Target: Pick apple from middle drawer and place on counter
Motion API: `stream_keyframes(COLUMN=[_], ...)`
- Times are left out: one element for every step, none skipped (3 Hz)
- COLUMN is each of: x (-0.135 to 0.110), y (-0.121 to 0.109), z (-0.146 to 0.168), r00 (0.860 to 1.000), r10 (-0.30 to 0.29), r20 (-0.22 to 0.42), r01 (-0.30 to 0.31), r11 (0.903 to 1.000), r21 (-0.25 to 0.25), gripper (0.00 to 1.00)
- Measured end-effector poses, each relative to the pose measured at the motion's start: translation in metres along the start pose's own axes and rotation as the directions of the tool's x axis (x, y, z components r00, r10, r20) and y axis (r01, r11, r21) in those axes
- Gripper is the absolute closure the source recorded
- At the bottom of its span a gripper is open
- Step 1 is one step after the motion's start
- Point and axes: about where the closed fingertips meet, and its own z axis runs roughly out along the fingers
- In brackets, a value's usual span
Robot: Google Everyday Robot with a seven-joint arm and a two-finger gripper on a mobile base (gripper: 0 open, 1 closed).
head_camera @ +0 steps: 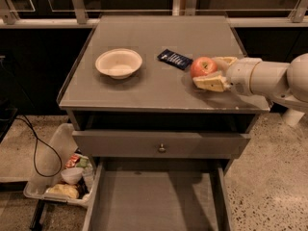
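Red with a yellowish patch, the apple (202, 65) sits on the right part of the counter (154, 37). The gripper (209, 72) reaches in over the counter's right edge, its cream fingers (211, 83) open around the apple's sides. A beige bowl (118, 63) rests on the counter's left part. The middle drawer (154, 201) stands pulled out below the counter.

middle drawer (159, 201): bottom edge is cutting it off
apple (202, 65): hand (209, 72) at bench's (144, 88) right is hiding its side
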Motion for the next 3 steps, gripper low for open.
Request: stream_keyframes(x=[0.0, -0.0001, -0.0001], y=[0.0, 0.0001, 0.0001], z=[0.0, 0.0001, 0.0001], r00=[1.0, 1.0, 1.0], r10=[0.0, 0.0, 0.0], r20=[0.0, 0.0, 0.0], r01=[0.0, 0.0, 0.0], r11=[1.0, 1.0, 1.0], r21=[0.0, 0.0, 0.0], gripper=[0.11, 0.0, 0.0])
